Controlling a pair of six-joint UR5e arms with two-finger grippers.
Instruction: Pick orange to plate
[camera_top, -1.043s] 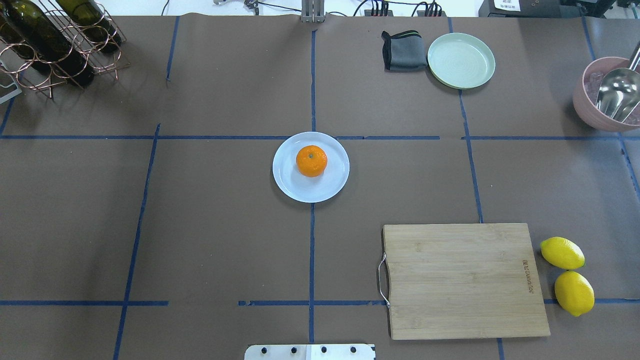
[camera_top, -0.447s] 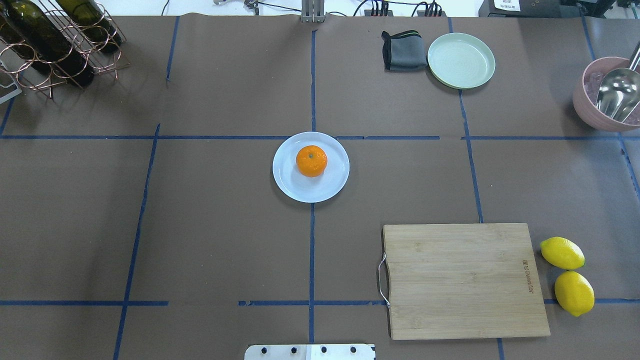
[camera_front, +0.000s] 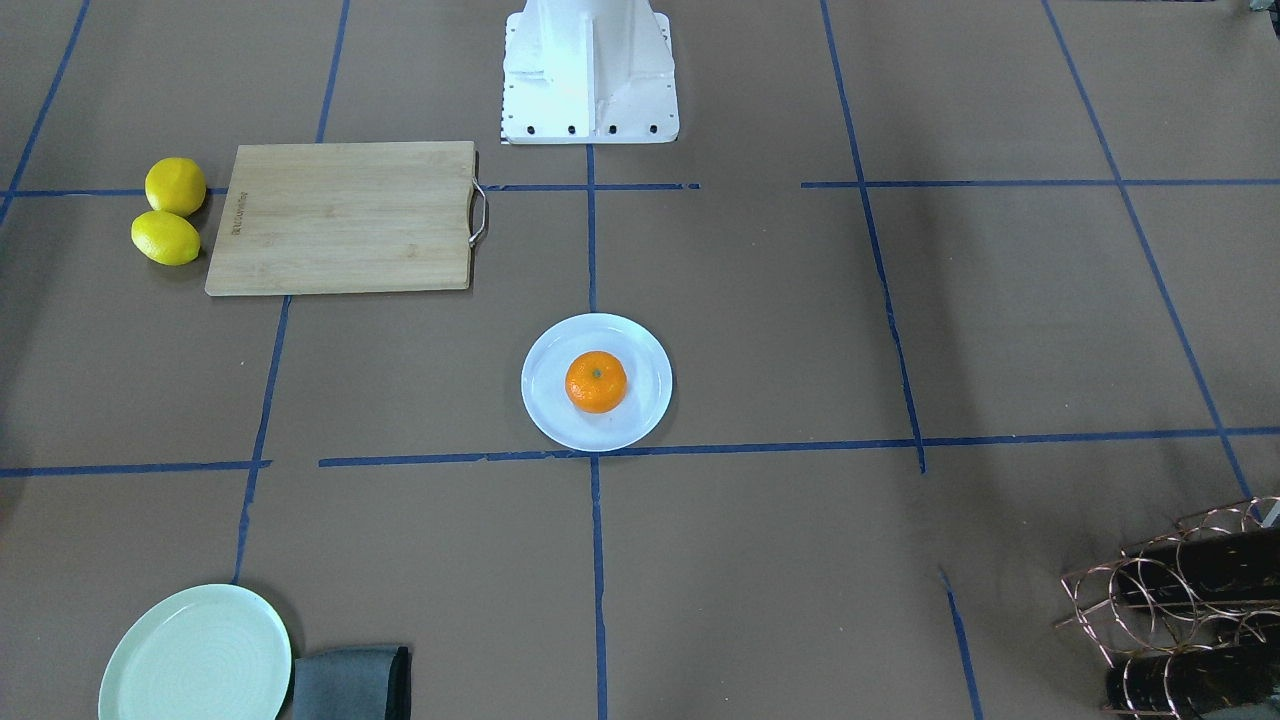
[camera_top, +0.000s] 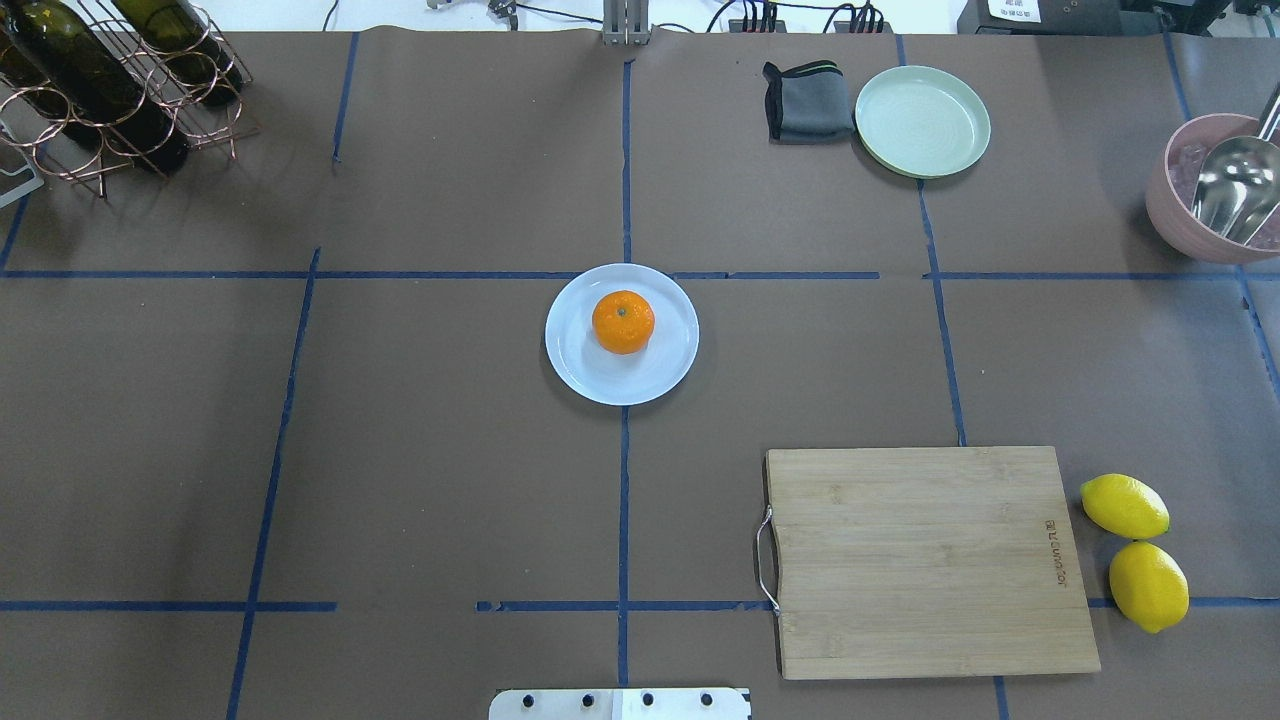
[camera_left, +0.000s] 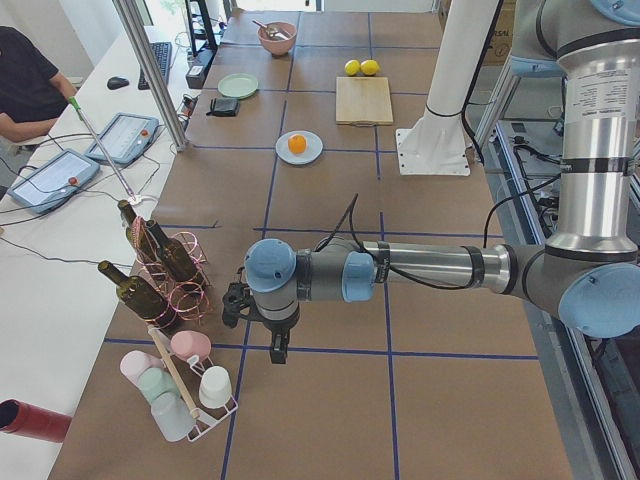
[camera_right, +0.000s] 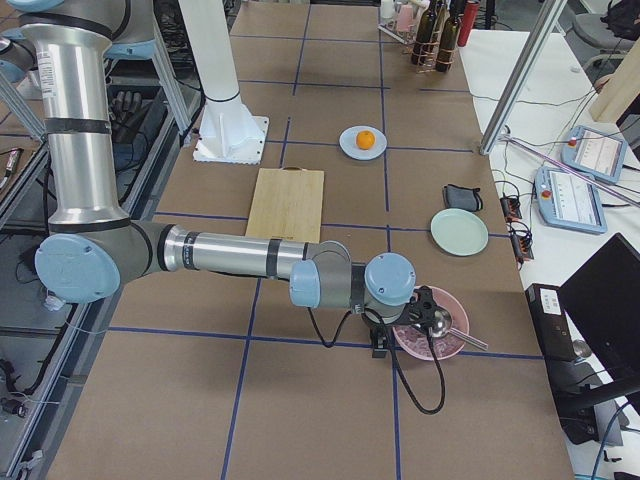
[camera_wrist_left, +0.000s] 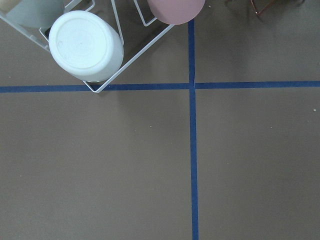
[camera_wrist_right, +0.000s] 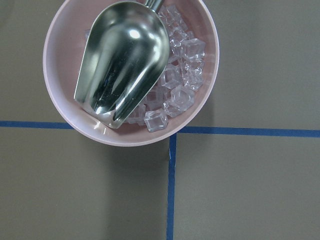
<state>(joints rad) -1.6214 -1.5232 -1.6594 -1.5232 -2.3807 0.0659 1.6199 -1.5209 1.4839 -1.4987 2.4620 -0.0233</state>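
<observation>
Since both arms are parked way out from the plate (camera_top: 600, 385), nothing is touching the fruit right now. From where I'm standing, the orange (camera_top: 623, 322) sits on that pale bluish-white plate, roughly in its middle, green stem dot facing up.

The left gripper (camera_left: 274, 352) hangs high over the brown table cover (camera_top: 430, 480), well apart from the plate at the robot's left end. Its wrist cam looks down on a white cup (camera_wrist_left: 86, 46) on a wire rack (camera_wrist_left: 135, 57). The copper wine rack (camera_top: 100, 95) with its dark bottles is out that way from the plate too.

The right gripper (camera_right: 381, 345) is just as far from the plate on the opposite end, right beside the pink bowl (camera_wrist_right: 64, 97), which has a metal scoop (camera_wrist_right: 125, 55) and ice cubes (camera_wrist_right: 181, 95) in it.

Honestly I can't tell if either set of fingers is spread or pinched; the side views are too small and the wrist cams don't show them.

Off the plate toward the robot's right and nearer its base lies a wooden cutting board (camera_top: 925, 560), with two lemons (camera_top: 1125, 506) just past it. Beyond the plate on that same side, the mint-green plate (camera_top: 922, 120) sits just beside a folded grey cloth (camera_top: 808, 102).
</observation>
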